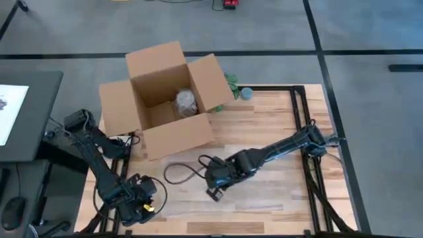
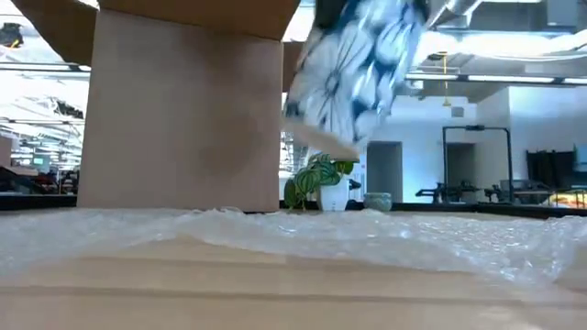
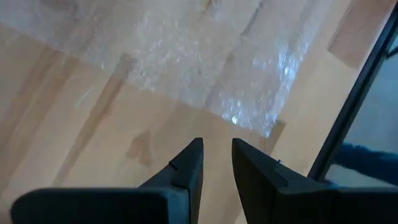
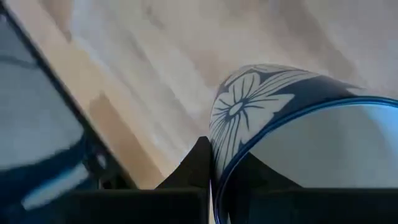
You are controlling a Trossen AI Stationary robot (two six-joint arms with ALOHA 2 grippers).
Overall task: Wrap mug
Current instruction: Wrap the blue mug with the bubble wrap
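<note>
Right gripper (image 4: 211, 163) is clamped on the rim of the mug (image 4: 292, 124): one finger outside the wall, the other inside, per the right wrist view. Mug is white with a blue flower pattern and a dark blue rim. In the low view the mug (image 2: 358, 64) hangs tilted in the air, clear of the surface, above the bubble wrap (image 2: 367, 234).

From above, the right gripper (image 1: 215, 185) sits over the middle of the table (image 1: 277, 205), toward the near edge, with its arm reaching in from the right side. The mug itself is not distinguishable in the high view.

Bubble wrap lies flat on the wood, spread across the front of the low view; the left wrist view also shows a sheet of bubble wrap (image 3: 205, 68) on the planks ahead of that arm's fingers.

Left gripper (image 3: 216, 163) is at the near-left corner of the table, holding nothing, fingers (image 3: 186, 168) close together with a narrow gap between them. In the high view the left gripper (image 1: 142, 201) is well apart from the right one.

Cardboard box (image 1: 168, 99) stands open at the far-left of the table, flaps out, with a pale wrapped item (image 1: 186, 102) inside. A small green plant (image 1: 231, 82) and a small bluish round object (image 1: 246, 93) sit just right of the box at the table's far edge. A dark cable (image 1: 182, 173) loops on the wood in front of the box.
</note>
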